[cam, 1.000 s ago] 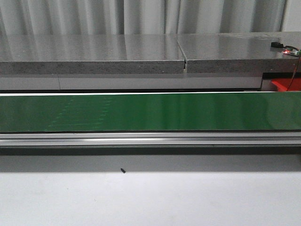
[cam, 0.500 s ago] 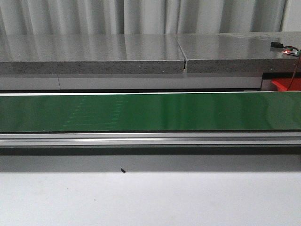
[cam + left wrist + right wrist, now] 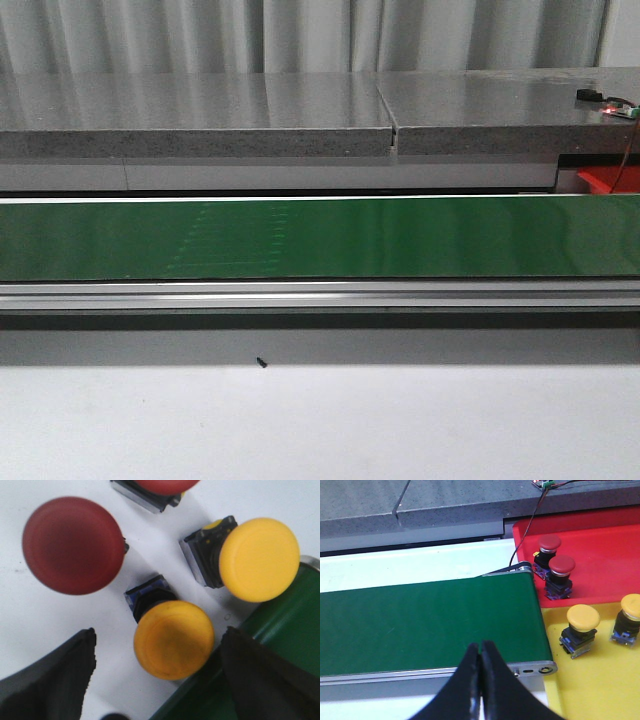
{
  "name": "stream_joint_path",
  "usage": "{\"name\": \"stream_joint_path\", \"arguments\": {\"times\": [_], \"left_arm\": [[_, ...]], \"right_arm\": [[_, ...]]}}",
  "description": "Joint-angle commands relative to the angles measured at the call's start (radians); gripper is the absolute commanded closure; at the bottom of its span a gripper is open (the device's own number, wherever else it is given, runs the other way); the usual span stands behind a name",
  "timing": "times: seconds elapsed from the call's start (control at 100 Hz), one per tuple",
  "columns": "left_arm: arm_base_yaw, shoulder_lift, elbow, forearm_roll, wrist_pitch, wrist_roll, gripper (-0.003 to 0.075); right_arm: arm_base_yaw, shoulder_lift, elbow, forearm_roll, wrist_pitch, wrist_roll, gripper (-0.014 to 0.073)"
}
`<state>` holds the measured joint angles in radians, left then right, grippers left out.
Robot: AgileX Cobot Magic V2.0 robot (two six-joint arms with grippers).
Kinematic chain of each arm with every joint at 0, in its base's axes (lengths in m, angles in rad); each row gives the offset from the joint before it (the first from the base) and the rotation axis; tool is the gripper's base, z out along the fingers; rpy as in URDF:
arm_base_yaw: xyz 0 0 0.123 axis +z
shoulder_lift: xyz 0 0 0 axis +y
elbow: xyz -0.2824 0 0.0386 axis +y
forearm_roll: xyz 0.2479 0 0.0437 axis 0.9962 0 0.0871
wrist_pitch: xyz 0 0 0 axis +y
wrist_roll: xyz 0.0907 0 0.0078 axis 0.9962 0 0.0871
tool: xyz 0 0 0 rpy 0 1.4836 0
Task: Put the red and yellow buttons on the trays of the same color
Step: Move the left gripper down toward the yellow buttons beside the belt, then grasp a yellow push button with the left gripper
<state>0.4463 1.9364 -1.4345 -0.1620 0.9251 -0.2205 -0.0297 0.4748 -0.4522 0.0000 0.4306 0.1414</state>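
The long green conveyor belt (image 3: 320, 238) runs bare across the front view, no arms visible there. Left gripper (image 3: 157, 672) is spread wide, hovering right over a darker yellow mushroom-head button (image 3: 173, 639) lying on the white table at the belt's edge, not touching it. Right gripper (image 3: 480, 670) is pressed together, holding nothing, above the belt's end. Beside that end, the red plastic tray (image 3: 600, 555) holds two red buttons and the yellow plastic tray (image 3: 600, 690) two yellow ones.
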Motion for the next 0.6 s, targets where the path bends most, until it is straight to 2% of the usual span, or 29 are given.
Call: {"name": "stream_joint_path", "arguments": {"times": [0.0, 0.08, 0.2, 0.34, 0.41, 0.59], "left_arm": [[0.002, -0.047, -0.032, -0.018, -0.023, -0.008, 0.0243], [0.002, -0.047, -0.032, -0.018, -0.023, -0.008, 0.0303], [0.002, -0.047, -0.032, -0.018, -0.028, -0.008, 0.0456], [0.002, -0.047, -0.032, -0.018, -0.036, -0.002, 0.0586], [0.002, -0.047, -0.032, -0.018, -0.034, -0.002, 0.0615], [0.003, -0.106, -0.032, -0.003, -0.017, 0.029, 0.0616]], "right_arm": [[0.000, 0.002, -0.025, -0.012, -0.080, 0.000, 0.0661], [0.000, 0.002, -0.025, -0.012, -0.080, 0.000, 0.0661], [0.000, 0.002, -0.025, -0.012, -0.080, 0.000, 0.0661], [0.000, 0.002, -0.025, -0.012, -0.080, 0.000, 0.0661], [0.000, 0.002, -0.025, -0.012, -0.080, 0.000, 0.0661], [0.000, 0.002, -0.025, -0.012, -0.080, 0.000, 0.0661]]}}
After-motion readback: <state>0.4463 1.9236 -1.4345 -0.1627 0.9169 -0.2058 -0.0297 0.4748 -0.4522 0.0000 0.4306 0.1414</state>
